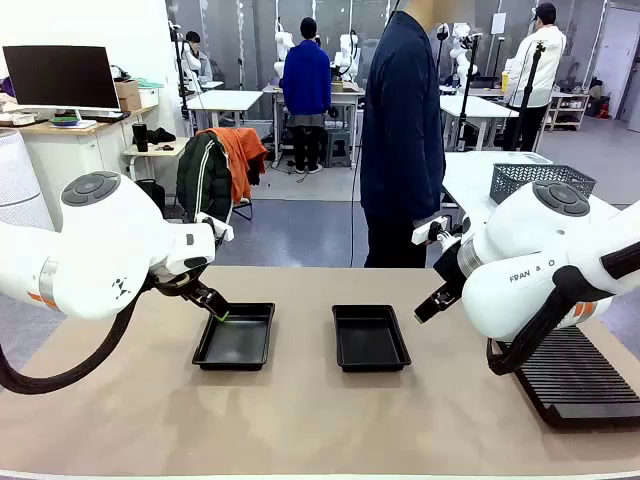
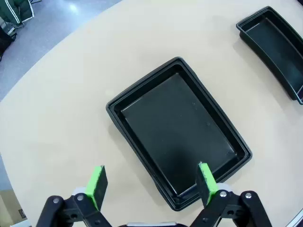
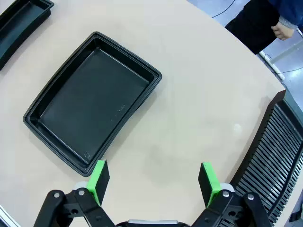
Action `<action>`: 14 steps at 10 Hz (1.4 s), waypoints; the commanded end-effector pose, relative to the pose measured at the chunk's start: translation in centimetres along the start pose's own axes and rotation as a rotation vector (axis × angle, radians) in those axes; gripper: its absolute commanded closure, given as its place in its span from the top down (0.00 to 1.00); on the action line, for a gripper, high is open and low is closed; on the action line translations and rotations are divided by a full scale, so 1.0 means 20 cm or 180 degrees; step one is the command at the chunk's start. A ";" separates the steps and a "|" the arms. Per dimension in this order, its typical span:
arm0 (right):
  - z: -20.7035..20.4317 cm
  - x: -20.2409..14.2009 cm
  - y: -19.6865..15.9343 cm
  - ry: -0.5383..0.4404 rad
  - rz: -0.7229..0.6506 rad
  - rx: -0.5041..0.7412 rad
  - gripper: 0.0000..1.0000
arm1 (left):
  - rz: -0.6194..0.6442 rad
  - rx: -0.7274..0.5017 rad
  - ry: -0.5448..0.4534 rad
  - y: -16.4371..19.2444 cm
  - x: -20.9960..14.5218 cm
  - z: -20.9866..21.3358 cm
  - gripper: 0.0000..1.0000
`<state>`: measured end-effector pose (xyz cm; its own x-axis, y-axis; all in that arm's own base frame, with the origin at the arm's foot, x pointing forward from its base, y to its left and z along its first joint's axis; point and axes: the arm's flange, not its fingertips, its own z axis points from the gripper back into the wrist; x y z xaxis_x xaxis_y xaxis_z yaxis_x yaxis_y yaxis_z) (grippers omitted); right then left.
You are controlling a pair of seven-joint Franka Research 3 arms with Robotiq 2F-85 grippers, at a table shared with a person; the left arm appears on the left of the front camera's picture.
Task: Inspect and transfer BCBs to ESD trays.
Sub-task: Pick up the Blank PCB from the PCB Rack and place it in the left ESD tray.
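Note:
Two empty black ESD trays lie side by side on the tan table, the left tray [image 1: 236, 338] and the right tray [image 1: 369, 337]. My left gripper [image 1: 214, 306] hangs open just above the left tray's far left corner. In the left wrist view its green pads [image 2: 97, 183] stand wide apart, the right one over the tray's [image 2: 177, 127] near edge, the left one over bare table. Open as well, my right gripper [image 1: 433, 302] hovers over bare table to the right of the right tray [image 3: 90, 118], nothing between its fingers [image 3: 207, 182]. The BCBs are out of view.
A long black ribbed rack [image 1: 580, 375] lies at the table's right front, close to my right arm. A person [image 1: 402, 130] stands at the far edge, one hand [image 3: 284, 30] hanging down. A grey mesh basket [image 1: 540, 178] sits on another table behind.

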<state>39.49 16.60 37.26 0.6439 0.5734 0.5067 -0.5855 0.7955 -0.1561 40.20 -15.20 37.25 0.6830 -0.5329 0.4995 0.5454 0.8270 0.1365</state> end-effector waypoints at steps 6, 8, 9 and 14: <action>0.00 0.00 0.00 0.0000 0.0000 0.0000 1.00 | 0.0000 0.0000 0.0000 0.00 0.00 0.00 1.00; 0.00 0.00 0.00 0.0000 0.0000 0.0000 1.00 | -0.0012 -0.0003 -0.0001 -0.01 0.00 0.00 1.00; 0.00 0.00 0.00 0.0000 0.0001 -0.0001 1.00 | 0.0150 -0.0244 -0.0024 0.03 0.10 0.03 1.00; 0.74 0.31 -0.07 0.0389 -0.0911 0.0635 1.00 | 0.1034 -0.0889 0.0545 0.25 0.32 0.66 1.00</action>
<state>37.18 16.71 50.29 0.7888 0.4207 0.4482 -0.4985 0.8644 0.0659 40.66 -13.98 50.34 0.8509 -0.3559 0.3865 0.4446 0.8797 -0.1688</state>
